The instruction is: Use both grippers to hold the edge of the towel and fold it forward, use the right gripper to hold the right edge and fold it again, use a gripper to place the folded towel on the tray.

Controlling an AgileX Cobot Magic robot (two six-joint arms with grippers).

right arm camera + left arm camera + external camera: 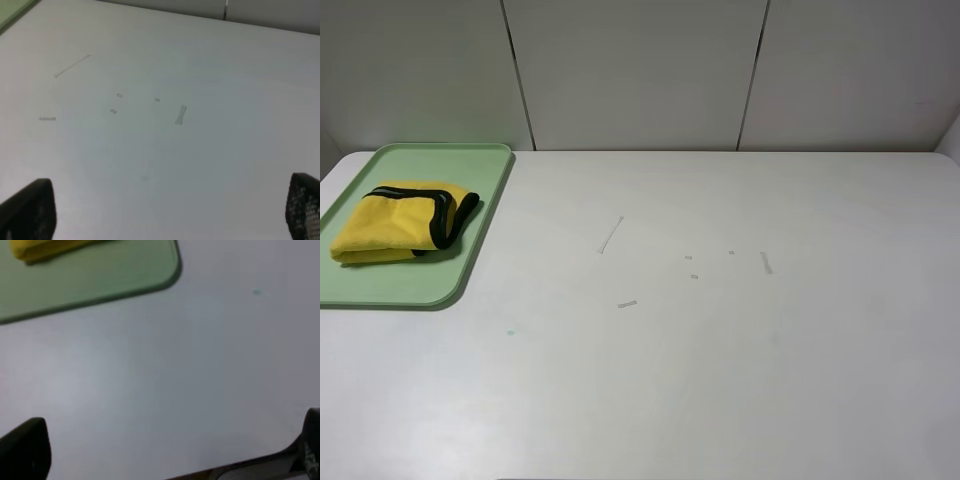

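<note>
White tabletop point(720, 380) stretches out before us, marked by a few scraps of tape point(766, 262) near its middle. We see the folded yellow towel point(400, 222) lying on the green tray point(470, 260) at the far left. Our left gripper point(165, 450) hangs spread wide over bare surface near the tray, grasping nothing; our right gripper point(170, 210) is likewise released.

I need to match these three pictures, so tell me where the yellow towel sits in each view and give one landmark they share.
Exterior high: the yellow towel lies folded on the green tray, far left.
Left wrist: only a strip of it shows at the frame edge, on the tray.
Right wrist: not in it.
Shared landmark: the white table.
</note>
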